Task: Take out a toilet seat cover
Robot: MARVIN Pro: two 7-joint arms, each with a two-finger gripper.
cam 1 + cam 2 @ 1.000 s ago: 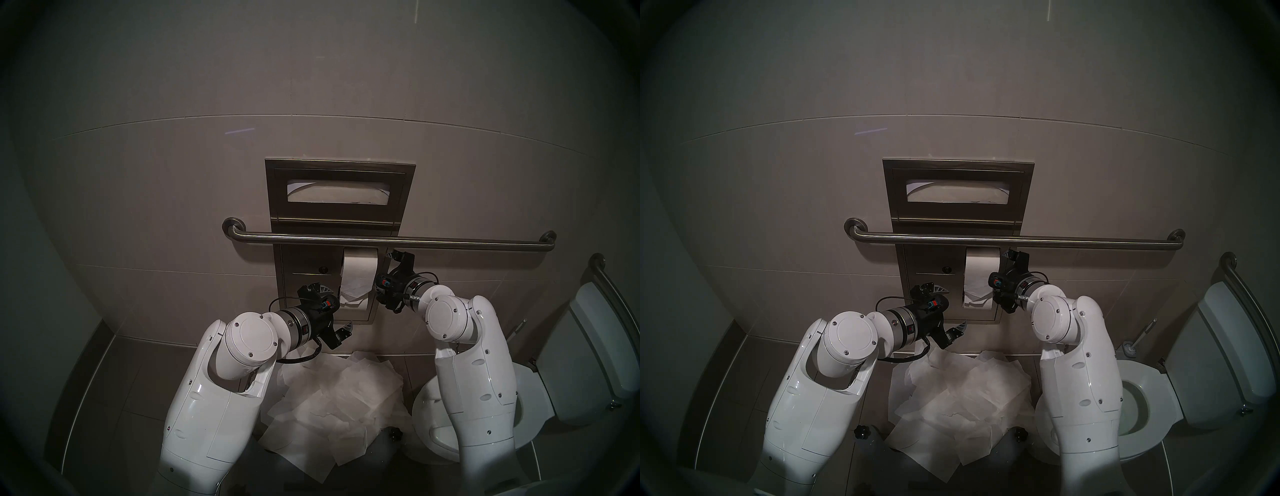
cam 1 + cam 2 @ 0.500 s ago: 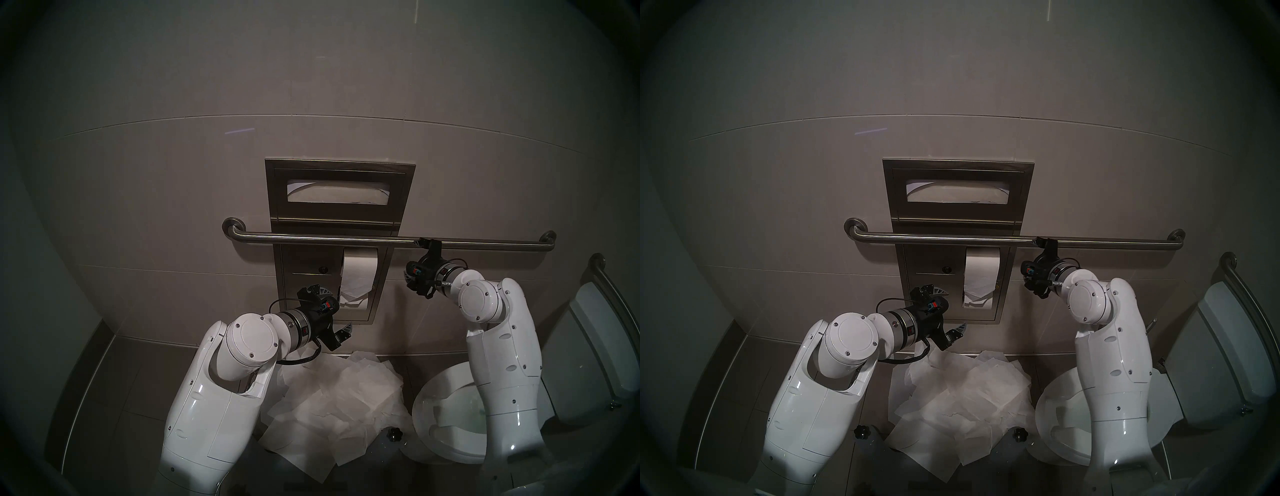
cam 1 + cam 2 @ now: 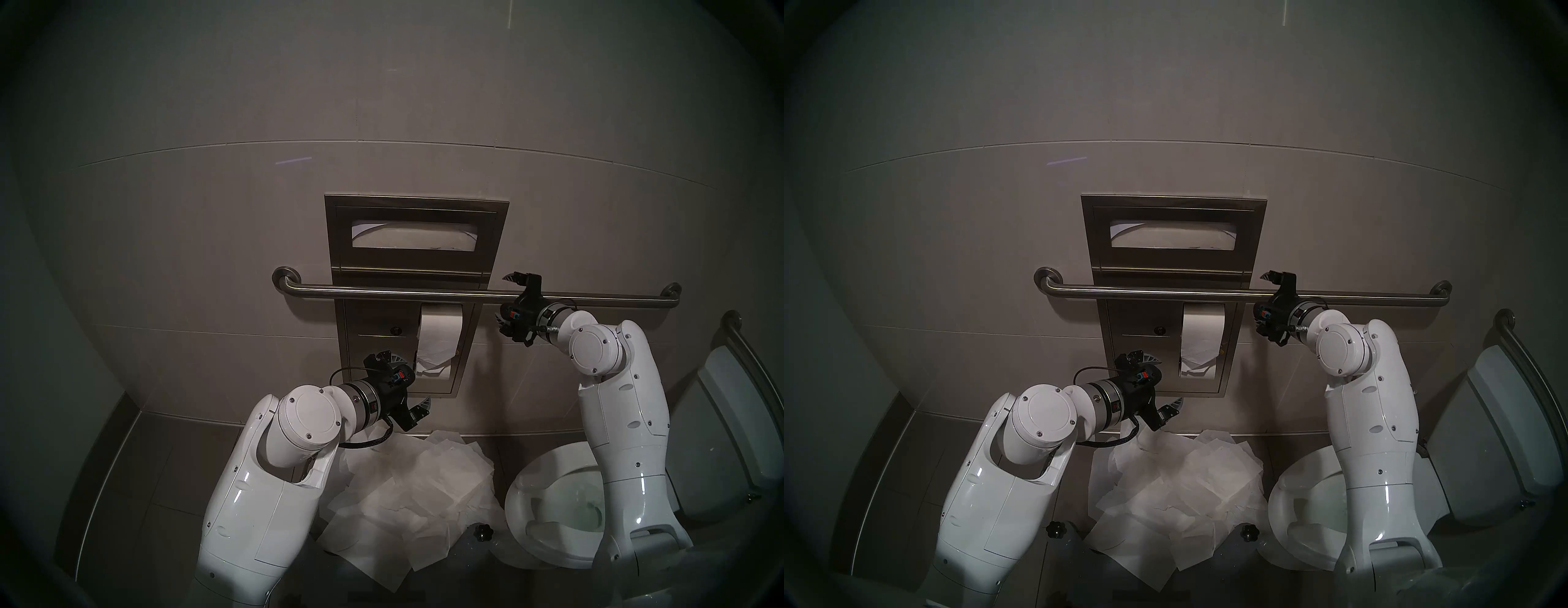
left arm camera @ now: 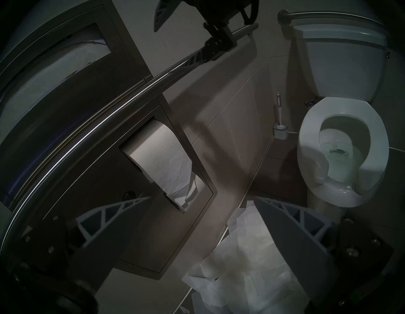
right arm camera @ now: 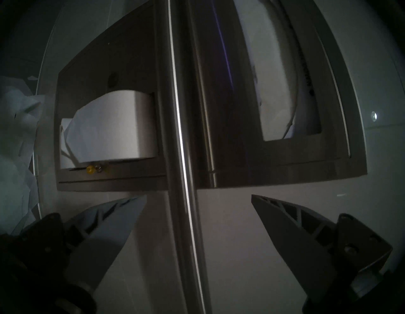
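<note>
The toilet seat cover (image 3: 413, 238) shows as a white sheet inside the slot at the top of the steel dispenser panel (image 3: 415, 271) on the wall. It also appears in the right wrist view (image 5: 276, 87). My right gripper (image 3: 507, 301) is open at the panel's right edge, below the slot. Its fingers straddle the grab bar (image 3: 403, 293), one above it and one below, as the right wrist view (image 5: 198, 196) shows. My left gripper (image 3: 418, 380) is open and empty by the panel's lower part, near the toilet paper roll (image 3: 439, 335).
A heap of white sheets (image 3: 415, 488) lies on the floor under the panel, between my arms. The toilet (image 3: 551, 509) stands to the right, with its tank (image 3: 729, 424) and a second grab bar (image 3: 746, 352) behind it. A toilet brush (image 4: 279, 122) stands by the wall.
My right arm rose and swung right, from beside the toilet paper roll up to the grab bar, which now runs between its open fingers. The left arm has not moved.
</note>
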